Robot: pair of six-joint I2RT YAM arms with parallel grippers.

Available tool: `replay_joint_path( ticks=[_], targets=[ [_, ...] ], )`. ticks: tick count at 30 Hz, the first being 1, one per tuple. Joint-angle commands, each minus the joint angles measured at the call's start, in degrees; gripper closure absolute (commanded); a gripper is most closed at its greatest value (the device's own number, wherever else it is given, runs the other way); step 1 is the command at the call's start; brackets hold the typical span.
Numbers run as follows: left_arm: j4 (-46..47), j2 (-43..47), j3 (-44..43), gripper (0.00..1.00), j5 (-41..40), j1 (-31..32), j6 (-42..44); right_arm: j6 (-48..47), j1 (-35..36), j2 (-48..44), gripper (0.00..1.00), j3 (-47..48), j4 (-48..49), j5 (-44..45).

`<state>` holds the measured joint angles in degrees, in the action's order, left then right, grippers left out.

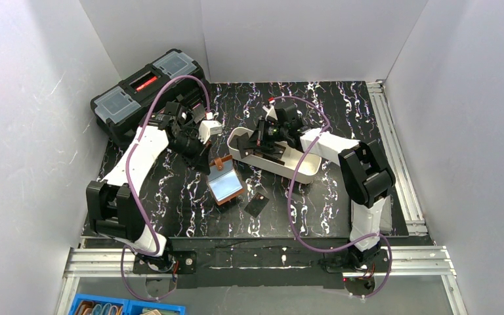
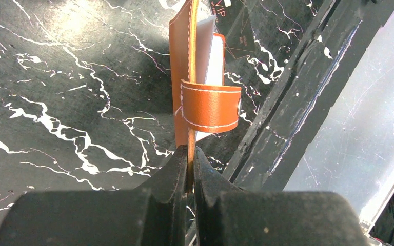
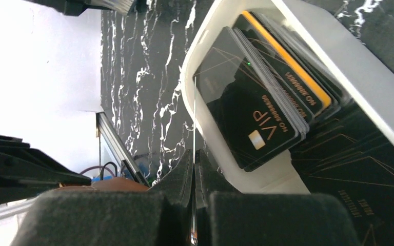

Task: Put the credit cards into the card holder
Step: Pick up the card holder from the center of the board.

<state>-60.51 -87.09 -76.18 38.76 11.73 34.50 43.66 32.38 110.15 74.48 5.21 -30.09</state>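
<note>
Early stage, I judge: my left gripper (image 2: pixel 190 154) pinches the card holder (image 2: pixel 180 61), my right gripper (image 3: pixel 195 156) nips one credit card (image 3: pixel 195 110) edge-on beside the tray (image 3: pixel 269 179), whose stacked credit cards (image 3: pixel 256 110) await loading.

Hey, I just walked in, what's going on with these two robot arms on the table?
The left gripper is clamped on the edge of the small brown leather card holder, holding it open on the black marbled table. The right gripper is shut at the long white tray, pinching what looks like one thin dark card edge-on, beside the stack of black VIP cards in the tray. Another black card lies loose on the table near the holder.
</note>
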Motion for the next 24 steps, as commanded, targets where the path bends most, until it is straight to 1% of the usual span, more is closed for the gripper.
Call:
replay_joint_path(
  ticks=[1, 3, 10, 13, 19, 24],
  targets=[
    [-2.04, 2.87, 0.17, 1.00, 1.77, -0.57, 0.33, 1.21, -0.13, 0.74, 0.96, 2.76, -1.88, 3.25],
    [-2.25, 2.93, -0.05, 1.00, 1.86, -0.65, 0.26, 1.51, -0.13, 1.50, 0.93, 3.43, -2.44, 2.92],
    [-2.25, 2.81, -0.30, 1.00, 2.16, -0.74, 0.13, 0.69, -0.04, 1.77, 0.76, 4.16, -5.11, 4.34],
    [-2.17, 2.71, -0.46, 1.00, 2.51, -0.81, -0.22, 0.34, -0.04, 1.25, 0.71, 4.17, -7.36, 5.53],
    [-2.42, 2.70, -1.09, 1.00, 2.91, -0.79, -0.39, -0.71, -0.04, -0.11, 0.67, 4.36, -9.31, 7.21],
    [-2.47, 2.80, -1.19, 1.00, 3.49, -0.78, -0.91, -1.39, -0.04, -0.66, 0.61, 5.04, -11.72, 8.45]
  ],
)
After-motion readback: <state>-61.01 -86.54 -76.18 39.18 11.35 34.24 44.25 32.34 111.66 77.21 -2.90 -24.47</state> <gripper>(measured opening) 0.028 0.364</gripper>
